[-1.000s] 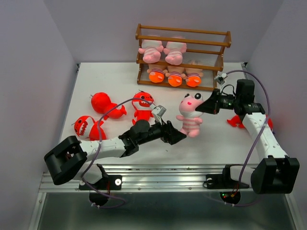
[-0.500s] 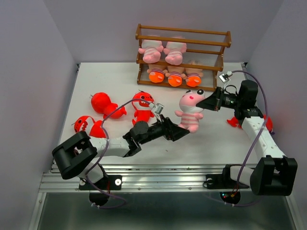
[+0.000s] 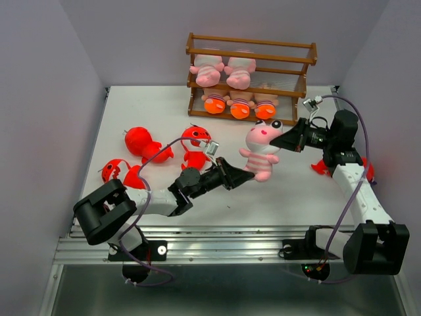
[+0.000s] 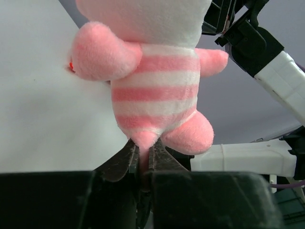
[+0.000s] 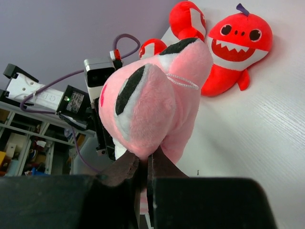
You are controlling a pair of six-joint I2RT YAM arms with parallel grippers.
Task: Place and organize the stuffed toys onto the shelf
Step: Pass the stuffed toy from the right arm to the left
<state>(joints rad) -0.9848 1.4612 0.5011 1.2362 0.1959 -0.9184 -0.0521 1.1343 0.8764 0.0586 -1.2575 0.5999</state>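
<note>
Lilac walls closed in a white table [image 3: 131,105], and at its far edge stood the wooden shelf [image 3: 250,41]. On the shelf's middle tier two pink striped animals [image 3: 208,69] sat side by side, with room beside them; on its bottom tier three orange-footed dolls [image 3: 240,106] filled the row; its top tier held no toy in view. So five of the toys appeared to be put away, about half the job. In front of the shelf, lifted off the table, hung the third pink striped animal [image 3: 262,150], held from both ends: the left gripper [image 4: 143,152] had its jaws clenched on the toy's lower leg, and the right gripper [image 5: 143,164] had its jaws pinched on the edge of the toy's head. That looked like a hand-over or a reorienting step before the toy went to the free spot on the middle tier. Left of the shelf and nearer the arms, three red sharks [image 3: 141,141] lay loose on the table, apart from one another. Right of the shelf, a fourth red toy [image 3: 323,168] showed partly from behind the right arm, probably another shark. These four would most likely belong on the top tier, none yet handled.
</note>
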